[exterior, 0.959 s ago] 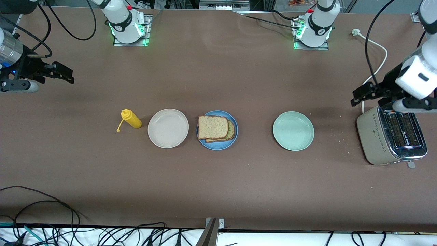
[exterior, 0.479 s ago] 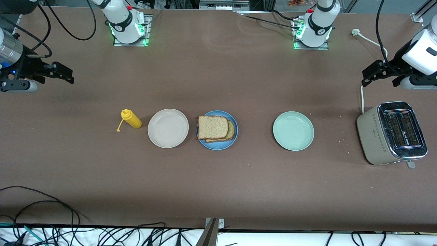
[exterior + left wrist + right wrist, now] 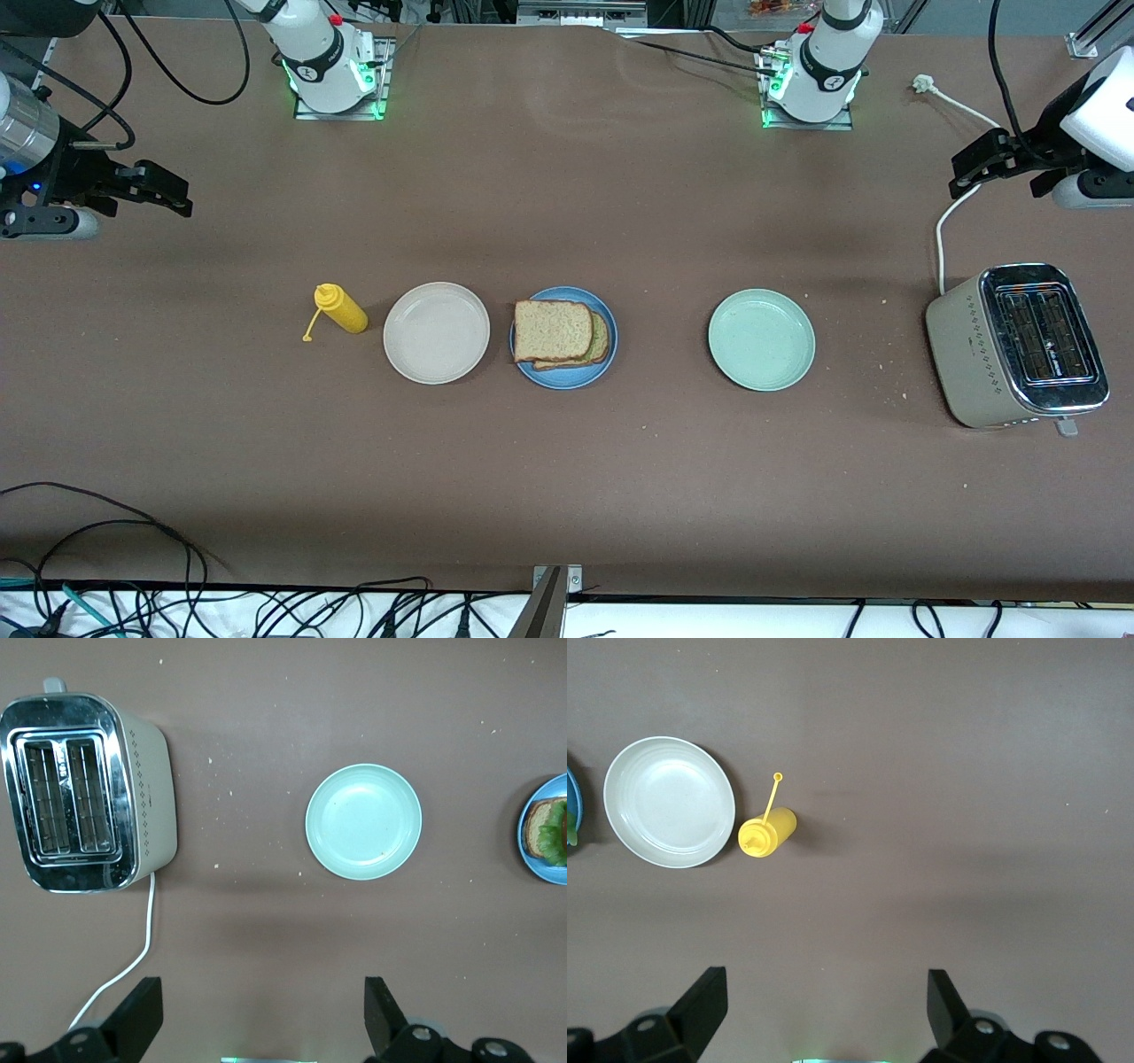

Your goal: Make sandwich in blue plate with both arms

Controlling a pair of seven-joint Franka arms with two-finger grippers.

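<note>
Two end effectors hang wide open and empty at either end of the tabletop: the left end effector over the white cord near the toaster, the right end effector over bare brown surface. Between them the sandwich lies on the blue plate, lettuce peeking from under the top slice. A beige plate and yellow bottle sit toward the right arm's end, a mint-green plate toward the left arm's.
</note>
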